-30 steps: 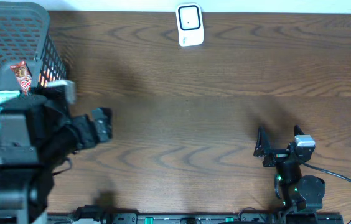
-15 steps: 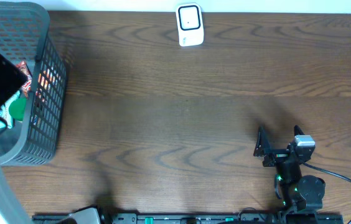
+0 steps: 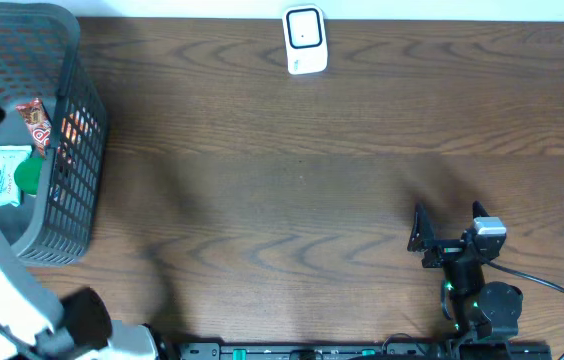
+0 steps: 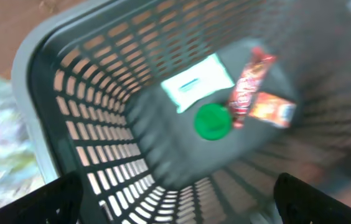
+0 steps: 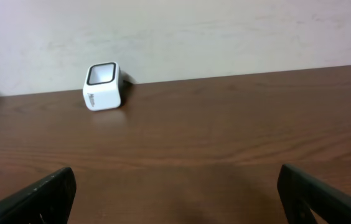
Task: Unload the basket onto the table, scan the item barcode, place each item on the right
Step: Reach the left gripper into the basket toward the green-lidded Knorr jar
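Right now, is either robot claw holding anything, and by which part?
Nothing is held. The left gripper hangs open above the basket; the right gripper is open over the table.

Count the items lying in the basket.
4: white pack, green disc beside it, red bar to their right, orange packet beside the bar. Others may hide underneath.

Near right: right arm [image 3: 474, 290] with black links and rounded black joints. Pale grey boxy camera module [image 3: 489, 231] at wrist. Small green lights [image 3: 449, 290] on lower body. Thin black cable [image 3: 547, 277] curves out rightward. Right gripper [image 3: 448, 212] has matte black wedge fingers [image 5: 35, 202].

Near left: left arm [image 3: 2, 285] with broad pale grey link and black rounded joint [image 3: 87, 315]. Left gripper [image 4: 175, 202] fingertips [image 4: 54, 199] black, slightly blurred.
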